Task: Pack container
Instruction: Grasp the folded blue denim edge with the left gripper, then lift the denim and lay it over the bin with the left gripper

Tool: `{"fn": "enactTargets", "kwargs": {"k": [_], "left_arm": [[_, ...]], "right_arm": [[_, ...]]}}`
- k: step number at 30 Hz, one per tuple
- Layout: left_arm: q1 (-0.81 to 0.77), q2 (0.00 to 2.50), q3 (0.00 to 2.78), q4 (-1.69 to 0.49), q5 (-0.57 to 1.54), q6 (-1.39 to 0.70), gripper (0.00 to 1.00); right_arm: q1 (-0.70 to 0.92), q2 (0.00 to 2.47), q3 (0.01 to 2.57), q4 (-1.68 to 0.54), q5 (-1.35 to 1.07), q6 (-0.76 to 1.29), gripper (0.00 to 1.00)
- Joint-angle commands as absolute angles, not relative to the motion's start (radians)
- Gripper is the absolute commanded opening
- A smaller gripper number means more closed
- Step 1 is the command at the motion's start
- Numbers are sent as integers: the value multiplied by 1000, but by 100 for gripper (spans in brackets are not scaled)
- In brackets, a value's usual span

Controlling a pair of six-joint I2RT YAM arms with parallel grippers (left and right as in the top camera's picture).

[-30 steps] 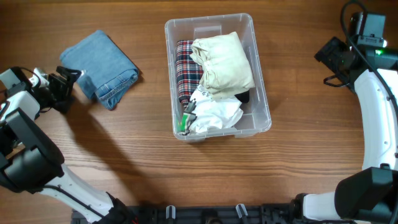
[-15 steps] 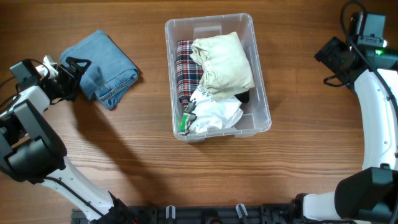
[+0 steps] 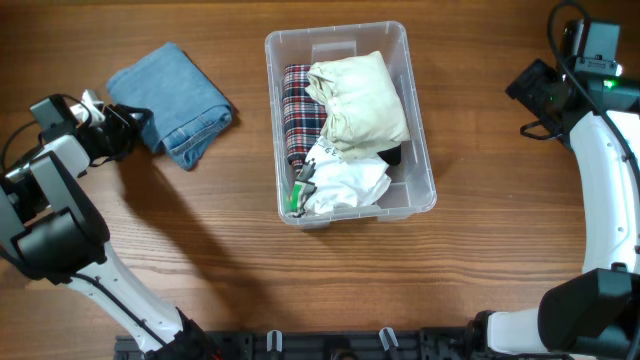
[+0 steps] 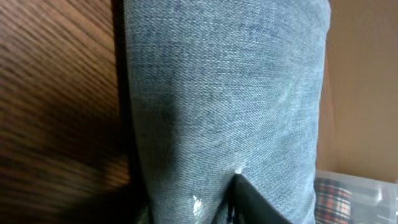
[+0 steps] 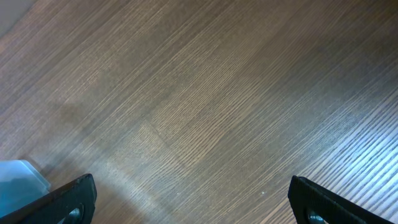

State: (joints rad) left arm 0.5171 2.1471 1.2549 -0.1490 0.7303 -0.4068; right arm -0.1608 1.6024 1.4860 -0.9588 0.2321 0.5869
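Note:
The container (image 3: 335,36) is a clear plastic bin in the middle of the table. It holds a plaid cloth (image 3: 297,110), a cream garment (image 3: 362,98) and a white garment (image 3: 346,186). Folded blue jeans (image 3: 178,103) lie on the wood to its left. My left gripper (image 3: 134,125) is shut on their left edge. In the left wrist view denim (image 4: 224,93) fills the middle of the frame, and one dark finger (image 4: 252,200) presses into it. My right gripper (image 3: 527,84) hangs open at the far right, its fingers (image 5: 69,200) spread over bare wood.
The bin's corner (image 4: 364,190), with plaid showing through it, is at the lower right of the left wrist view. A pale translucent corner (image 5: 22,179) is at the lower left of the right wrist view. Wooden tabletop (image 3: 250,270) surrounds the bin.
My left gripper moved right to the jeans' edge and closed on it. The jeans shifted slightly right and away. The right arm has not moved.

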Motion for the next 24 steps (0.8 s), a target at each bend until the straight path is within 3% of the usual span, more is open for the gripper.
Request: {"fn": "enactTargets", "kwargs": {"k": [1, 2, 4, 12, 17, 24], "left_arm": [[501, 2204, 1221, -176, 694, -404, 17], [502, 2203, 1221, -175, 709, -404, 9], [504, 2201, 1225, -167, 752, -404, 4], [535, 2063, 1246, -168, 919, -405, 4], [529, 1821, 1246, -173, 1046, -411, 4], [490, 1413, 1246, -175, 1070, -486, 4]], "right_arm": [[-162, 1613, 1483, -956, 228, 603, 100], [-162, 1613, 1483, -956, 228, 603, 100], [-162, 1613, 1483, -956, 228, 603, 100], [-162, 1613, 1483, -956, 228, 603, 100], [-162, 1613, 1483, -956, 228, 603, 100], [-162, 1613, 1483, -956, 228, 603, 100]]}}
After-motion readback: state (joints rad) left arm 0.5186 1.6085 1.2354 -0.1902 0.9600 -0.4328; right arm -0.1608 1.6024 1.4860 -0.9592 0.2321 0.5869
